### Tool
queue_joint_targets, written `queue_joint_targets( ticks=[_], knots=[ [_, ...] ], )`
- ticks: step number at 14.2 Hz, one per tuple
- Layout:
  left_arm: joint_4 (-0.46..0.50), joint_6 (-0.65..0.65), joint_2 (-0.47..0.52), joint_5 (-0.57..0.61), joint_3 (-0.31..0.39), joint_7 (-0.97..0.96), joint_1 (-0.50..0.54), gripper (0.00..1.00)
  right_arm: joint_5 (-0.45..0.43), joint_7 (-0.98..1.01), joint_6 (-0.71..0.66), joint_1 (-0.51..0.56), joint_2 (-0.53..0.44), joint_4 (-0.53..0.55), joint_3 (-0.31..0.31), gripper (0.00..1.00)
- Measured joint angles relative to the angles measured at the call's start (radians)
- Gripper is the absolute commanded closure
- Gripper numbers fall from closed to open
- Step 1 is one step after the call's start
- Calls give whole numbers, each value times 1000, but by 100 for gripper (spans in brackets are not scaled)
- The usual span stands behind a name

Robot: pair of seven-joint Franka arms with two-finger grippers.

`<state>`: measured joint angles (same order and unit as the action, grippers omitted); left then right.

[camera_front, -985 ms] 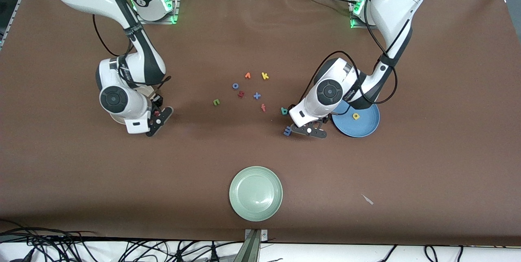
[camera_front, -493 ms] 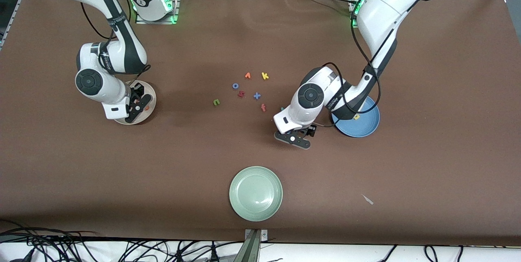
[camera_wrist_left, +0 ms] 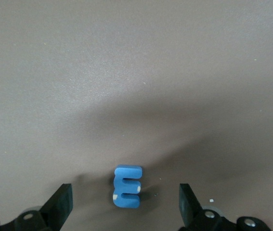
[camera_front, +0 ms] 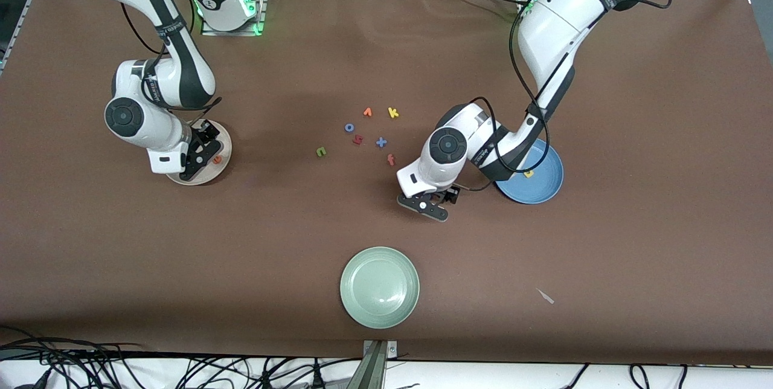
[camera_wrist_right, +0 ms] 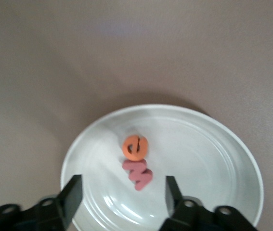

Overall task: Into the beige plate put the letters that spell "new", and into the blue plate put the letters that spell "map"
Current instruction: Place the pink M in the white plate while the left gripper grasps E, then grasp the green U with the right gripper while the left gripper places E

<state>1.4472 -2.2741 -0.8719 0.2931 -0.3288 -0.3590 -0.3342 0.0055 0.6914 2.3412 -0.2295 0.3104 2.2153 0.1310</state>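
Note:
My right gripper (camera_wrist_right: 123,187) hangs open over the beige plate (camera_wrist_right: 213,159), also in the front view (camera_front: 224,142). The orange "e" (camera_wrist_right: 135,147) and the salmon-pink "w" (camera_wrist_right: 138,174) lie in it, touching each other. The green "n" (camera_front: 320,151) lies on the mat mid-table. My left gripper (camera_front: 423,206) is low over the mat beside the blue plate (camera_front: 540,189), open. The blue "m" (camera_wrist_left: 127,186) lies flat between its fingers, touching neither. The yellow "a" (camera_front: 528,174) sits in the blue plate. The "p" is hidden under the left wrist.
Loose letters lie mid-table: orange "v" (camera_front: 367,112), yellow "k" (camera_front: 393,113), blue "o" (camera_front: 349,127), a dark red letter (camera_front: 357,139), blue "x" (camera_front: 381,142), a red one (camera_front: 391,160). A pale green plate (camera_front: 379,287) sits near the front edge.
My right gripper carried the "w" from beside the beige plate to over it and opened; the "w" now lies in the plate. My left gripper moved over the "m", staying open.

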Motion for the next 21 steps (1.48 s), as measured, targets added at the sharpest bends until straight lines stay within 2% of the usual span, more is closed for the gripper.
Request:
queue_joint_targets(
  ticks=[1,3,4,6,8,9,12,15,17,19,21],
  knots=[
    [0,0,-3,22,2,0,0,36,2,-66,0,-1,-3,-4,-28,0],
    [0,0,-8,52,4,0,0,36,3,-232,0,-7,-8,-16,-104,0],
    [0,0,-10,58,4,0,0,40,3,-304,0,-13,-8,-22,-139,0],
    [0,0,-13,58,4,0,0,56,3,-402,3,-22,-8,-34,-195,0],
    [0,0,-13,58,4,0,0,59,3,-521,9,-37,-7,-48,-239,0],
    [0,0,-13,58,4,0,0,65,3,-577,12,-56,-4,-58,-252,0],
    [0,0,-13,58,5,0,1,78,3,-691,51,-143,26,-88,-262,0],
    [-10,18,-11,58,12,3,15,93,2,-703,110,-202,97,-124,-262,0],
    [-20,92,1,58,12,12,28,97,-3,-703,119,-216,145,-155,-262,0],
    [-29,193,32,58,12,28,43,98,-6,-703,131,-222,175,-170,-262,1],
    [-30,280,70,59,13,99,77,98,-6,-712,147,-222,191,-172,-261,7]
  ],
)
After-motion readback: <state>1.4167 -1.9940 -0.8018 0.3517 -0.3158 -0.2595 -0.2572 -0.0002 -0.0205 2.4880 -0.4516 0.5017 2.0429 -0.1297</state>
